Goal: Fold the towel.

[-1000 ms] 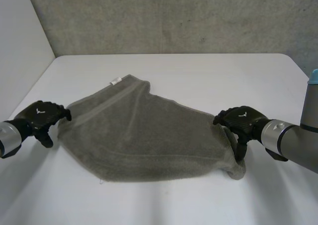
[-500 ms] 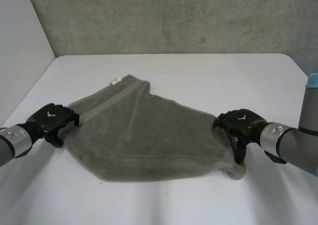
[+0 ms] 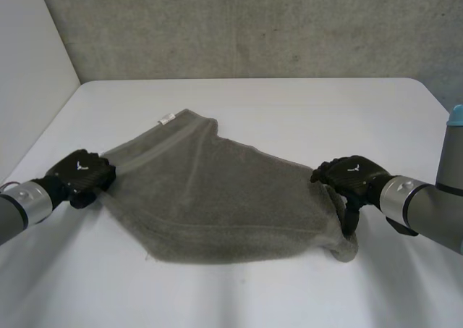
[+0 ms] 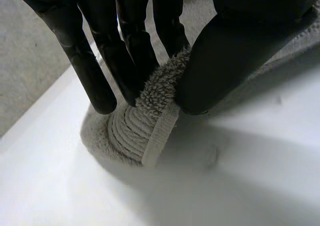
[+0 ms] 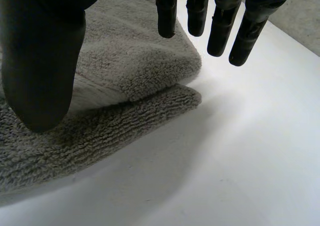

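Observation:
A grey towel point(image 3: 217, 198) lies folded over on the white table point(image 3: 289, 111), a white label point(image 3: 168, 117) at its far corner. My left hand point(image 3: 85, 174) is at the towel's left corner; in the left wrist view its fingers point(image 4: 125, 51) and thumb point(image 4: 235, 46) pinch the towel's corner point(image 4: 155, 106). My right hand point(image 3: 351, 179) hovers over the towel's right corner point(image 3: 340, 241). In the right wrist view its fingers point(image 5: 215, 16) are straight above the folded corner point(image 5: 150, 81), apart from the thumb point(image 5: 40, 51), holding nothing.
A concrete wall point(image 3: 253, 24) runs behind the table's far edge, and a pale wall point(image 3: 29, 74) stands to the left. Bare tabletop lies in front of the towel and beyond it.
My left hand has slid right onto the towel's left corner and closed its fingers and thumb on it. The right hand has stayed put.

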Robot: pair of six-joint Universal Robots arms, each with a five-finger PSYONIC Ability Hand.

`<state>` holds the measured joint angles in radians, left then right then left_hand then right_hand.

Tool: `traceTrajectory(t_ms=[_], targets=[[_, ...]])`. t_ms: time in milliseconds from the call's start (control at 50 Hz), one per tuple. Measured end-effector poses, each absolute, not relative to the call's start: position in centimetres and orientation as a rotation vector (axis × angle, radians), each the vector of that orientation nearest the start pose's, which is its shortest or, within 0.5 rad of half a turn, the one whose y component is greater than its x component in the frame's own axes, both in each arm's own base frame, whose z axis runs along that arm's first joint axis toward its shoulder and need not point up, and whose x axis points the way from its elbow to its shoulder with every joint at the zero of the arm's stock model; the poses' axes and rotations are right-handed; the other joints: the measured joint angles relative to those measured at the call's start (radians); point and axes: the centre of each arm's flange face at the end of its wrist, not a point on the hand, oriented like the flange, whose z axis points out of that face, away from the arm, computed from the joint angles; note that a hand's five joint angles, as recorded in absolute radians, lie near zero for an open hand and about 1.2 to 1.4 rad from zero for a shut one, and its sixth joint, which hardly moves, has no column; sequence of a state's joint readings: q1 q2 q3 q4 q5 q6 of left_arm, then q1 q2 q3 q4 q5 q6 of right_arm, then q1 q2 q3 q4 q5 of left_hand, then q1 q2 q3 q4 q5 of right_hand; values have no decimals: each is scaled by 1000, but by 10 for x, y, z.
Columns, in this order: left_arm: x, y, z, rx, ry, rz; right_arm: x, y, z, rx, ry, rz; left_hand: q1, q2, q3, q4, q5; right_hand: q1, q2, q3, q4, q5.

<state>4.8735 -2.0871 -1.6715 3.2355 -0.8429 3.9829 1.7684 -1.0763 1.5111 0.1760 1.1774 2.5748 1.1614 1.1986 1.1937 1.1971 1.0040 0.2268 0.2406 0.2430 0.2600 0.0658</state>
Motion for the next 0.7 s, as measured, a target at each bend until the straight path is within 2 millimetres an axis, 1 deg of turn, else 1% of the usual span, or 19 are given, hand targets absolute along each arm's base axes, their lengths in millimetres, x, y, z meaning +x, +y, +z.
traceTrajectory(t_ms=[80, 200, 240, 320, 400, 480, 540, 600, 640, 680, 700], targets=[[-149, -331, 148, 1423, 2272, -1847, 225, -293, 162, -1202, 2314, -1432, 7, 12, 13, 13, 12, 0, 0, 0, 0, 0], [-165, -317, 176, 1415, 2280, -1929, 219, -290, 178, -1162, 2333, -1436, 7, 17, 19, 19, 18, 0, 0, 0, 0, 0], [-169, -314, 183, 1407, 2282, -1953, 217, -287, 183, -1146, 2337, -1428, 7, 17, 19, 20, 18, 1, 0, 0, 0, 0], [-177, -307, 199, 1380, 2289, -2015, 213, -274, 194, -1105, 2348, -1381, 7, 18, 20, 20, 18, 1, 0, 0, 0, 0], [-182, -302, 209, 1361, 2289, -2055, 211, -261, 197, -1087, 2349, -1344, 7, 18, 20, 20, 18, 1, 0, 0, 0, 0], [-186, -299, 215, 1348, 2286, -2074, 210, -249, 190, -1084, 2346, -1315, 7, 18, 20, 20, 18, 8, 0, 2, 0, 2], [-189, -297, 217, 1341, 2282, -2079, 210, -241, 181, -1086, 2344, -1297, 8, 18, 20, 20, 17, 41, 25, 25, 21, 28], [-192, -295, 219, 1326, 2278, -2076, 211, -234, 170, -1089, 2340, -1288, 12, 18, 20, 20, 17, 177, 165, 164, 140, 171], [-192, -295, 220, 1316, 2276, -2075, 212, -233, 166, -1088, 2338, -1288, 12, 18, 20, 20, 17, 225, 217, 218, 198, 228], [-193, -294, 222, 1301, 2275, -2079, 215, -233, 159, -1087, 2332, -1294, 13, 18, 20, 20, 17, 365, 356, 353, 335, 362], [-193, -293, 224, 1292, 2276, -2084, 217, -233, 157, -1087, 2330, -1298, 13, 18, 20, 20, 17, 490, 482, 475, 457, 483]])
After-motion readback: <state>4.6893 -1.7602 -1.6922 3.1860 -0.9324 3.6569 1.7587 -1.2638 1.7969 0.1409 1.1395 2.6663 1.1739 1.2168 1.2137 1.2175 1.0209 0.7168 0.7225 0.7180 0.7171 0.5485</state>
